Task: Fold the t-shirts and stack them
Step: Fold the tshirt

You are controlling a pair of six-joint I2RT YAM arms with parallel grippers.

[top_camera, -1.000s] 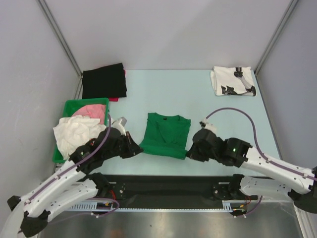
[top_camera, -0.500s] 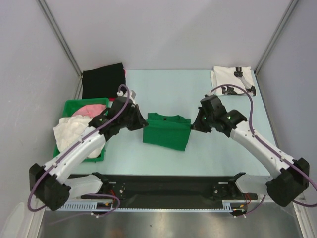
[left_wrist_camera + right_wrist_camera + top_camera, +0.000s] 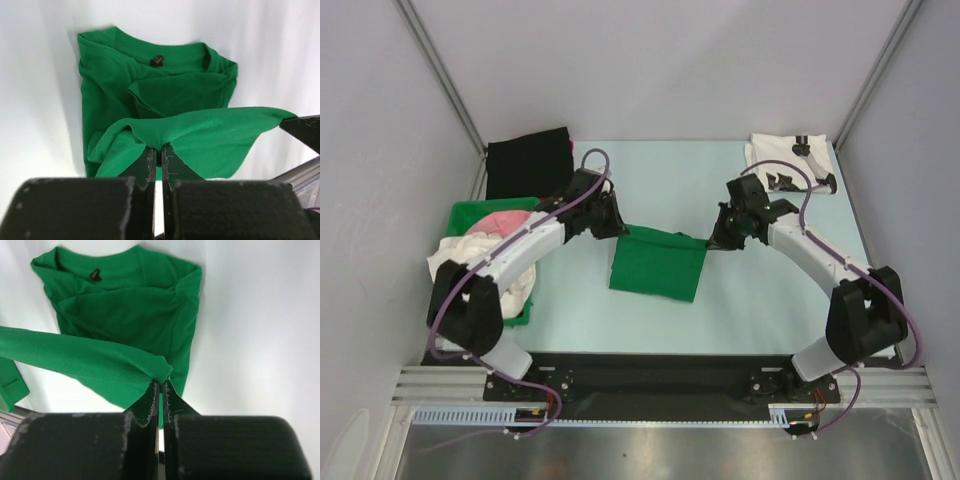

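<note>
The bright green t-shirt lies mid-table, its near hem lifted and carried back over the collar half. My left gripper is shut on the hem's left corner, held above the shirt. My right gripper is shut on the hem's right corner. The collar with its dark tag shows below in both wrist views. A folded white t-shirt with black print lies at the far right corner.
A green bin at the left holds white and pink cloth. A folded black cloth lies at the far left. Grey walls close the back and sides.
Both grippers have carried the shirt's near hem up and away from the near edge towards the collar. The shirt now shows folded over, shorter front to back.
</note>
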